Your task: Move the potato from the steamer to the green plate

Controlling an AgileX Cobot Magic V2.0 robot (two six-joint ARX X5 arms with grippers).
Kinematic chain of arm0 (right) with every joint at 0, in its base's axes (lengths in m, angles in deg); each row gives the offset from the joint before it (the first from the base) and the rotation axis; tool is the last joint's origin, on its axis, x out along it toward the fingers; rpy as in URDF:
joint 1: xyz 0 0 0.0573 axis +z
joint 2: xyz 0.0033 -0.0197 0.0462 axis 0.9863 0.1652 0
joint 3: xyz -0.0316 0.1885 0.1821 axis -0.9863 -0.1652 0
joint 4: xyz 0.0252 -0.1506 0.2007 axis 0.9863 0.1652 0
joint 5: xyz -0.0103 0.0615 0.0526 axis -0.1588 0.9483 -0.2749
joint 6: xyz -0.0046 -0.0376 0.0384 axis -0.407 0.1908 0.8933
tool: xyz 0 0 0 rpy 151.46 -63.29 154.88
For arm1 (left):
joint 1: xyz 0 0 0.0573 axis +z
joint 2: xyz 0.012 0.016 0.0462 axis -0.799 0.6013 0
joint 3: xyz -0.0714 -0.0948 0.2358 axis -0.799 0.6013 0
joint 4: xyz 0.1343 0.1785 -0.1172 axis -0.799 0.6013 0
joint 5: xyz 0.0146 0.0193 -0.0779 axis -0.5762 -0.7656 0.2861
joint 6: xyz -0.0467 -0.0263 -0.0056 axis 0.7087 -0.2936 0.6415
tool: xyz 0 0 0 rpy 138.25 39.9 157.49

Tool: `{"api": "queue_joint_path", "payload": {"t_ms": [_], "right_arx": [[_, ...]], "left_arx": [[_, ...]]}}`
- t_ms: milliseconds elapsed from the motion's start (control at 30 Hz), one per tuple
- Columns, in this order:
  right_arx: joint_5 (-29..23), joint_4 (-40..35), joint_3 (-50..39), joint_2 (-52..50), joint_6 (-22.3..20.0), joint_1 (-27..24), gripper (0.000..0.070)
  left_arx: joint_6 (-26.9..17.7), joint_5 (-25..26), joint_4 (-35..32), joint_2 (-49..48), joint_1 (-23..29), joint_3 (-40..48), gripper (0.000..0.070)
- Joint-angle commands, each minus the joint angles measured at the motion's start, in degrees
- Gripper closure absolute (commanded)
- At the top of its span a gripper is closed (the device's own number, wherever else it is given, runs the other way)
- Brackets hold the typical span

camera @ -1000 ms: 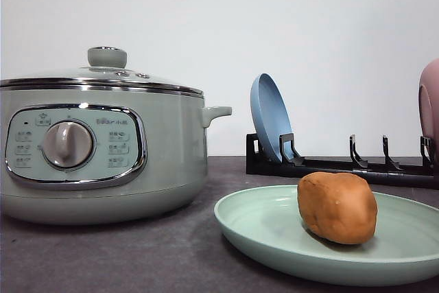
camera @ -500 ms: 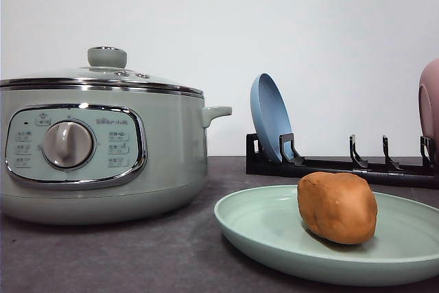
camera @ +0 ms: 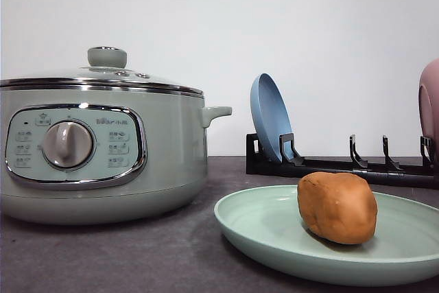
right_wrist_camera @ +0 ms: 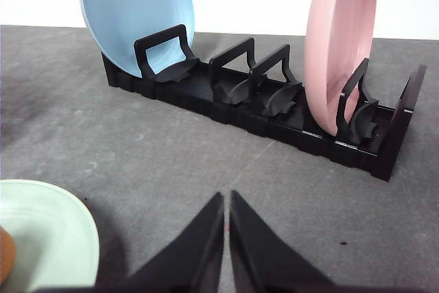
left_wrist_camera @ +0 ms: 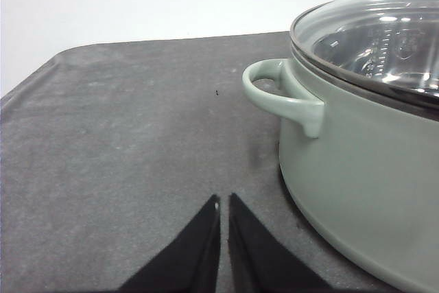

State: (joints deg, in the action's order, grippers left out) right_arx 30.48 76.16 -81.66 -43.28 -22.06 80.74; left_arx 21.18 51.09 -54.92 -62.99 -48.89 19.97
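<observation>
The potato point(camera: 337, 208) is lying on the green plate point(camera: 274, 238), near the middle of the plate's shallow well, its lower side touching the plate surface. The green plate is sitting flat on the dark grey table point(camera: 137, 259) toward the near right corner. In the right wrist view a slice of the plate's rim point(right_wrist_camera: 65, 231) and a sliver of the potato point(right_wrist_camera: 5, 255) are showing beside the dark jaws.

The steamer point(camera: 103, 149) is standing on the left side of the table, close beside the plate, with its glass lid point(camera: 103, 73) sitting on the chrome rim and the dial panel point(camera: 68, 144) facing the near edge. Its small side handle point(camera: 216, 112) is pointing toward the plate side.

Along the far edge of the table a black dish rack point(camera: 329, 164) is holding a blue plate point(camera: 269, 118) upright at its left end and a pink plate point(right_wrist_camera: 339, 46) upright near its right end, with empty slots between them.

The left gripper point(left_wrist_camera: 223, 205) is hanging low over bare table just beside the steamer's other handle point(left_wrist_camera: 281, 97), its jaws pressed nearly together and holding nothing. The right gripper point(right_wrist_camera: 226, 202) is hovering over the table between the green plate and the rack, its jaws likewise closed and empty.
</observation>
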Motion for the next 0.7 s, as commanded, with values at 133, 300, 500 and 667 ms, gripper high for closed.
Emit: {"api": "queue_joint_path", "payload": {"t_ms": [133,300,500,667], "right_arx": [[-0.2,-0.2,-0.2,-0.1,0.2,-0.1,0.07],[-0.2,-0.2,-0.2,-0.1,0.2,-0.1,0.07],[-0.2,-0.2,-0.2,-0.1,0.2,-0.1,0.07],[-0.2,-0.2,-0.2,-0.1,0.2,-0.1,0.07]], "left_arx": [[0.3,0.0,0.4,-0.1,0.0,1.2,0.0685],[0.3,0.0,0.4,-0.1,0.0,1.2,0.0685],[0.3,0.0,0.4,-0.1,0.0,1.2,0.0685],[0.3,0.0,0.4,-0.1,0.0,1.2,0.0685]]}}
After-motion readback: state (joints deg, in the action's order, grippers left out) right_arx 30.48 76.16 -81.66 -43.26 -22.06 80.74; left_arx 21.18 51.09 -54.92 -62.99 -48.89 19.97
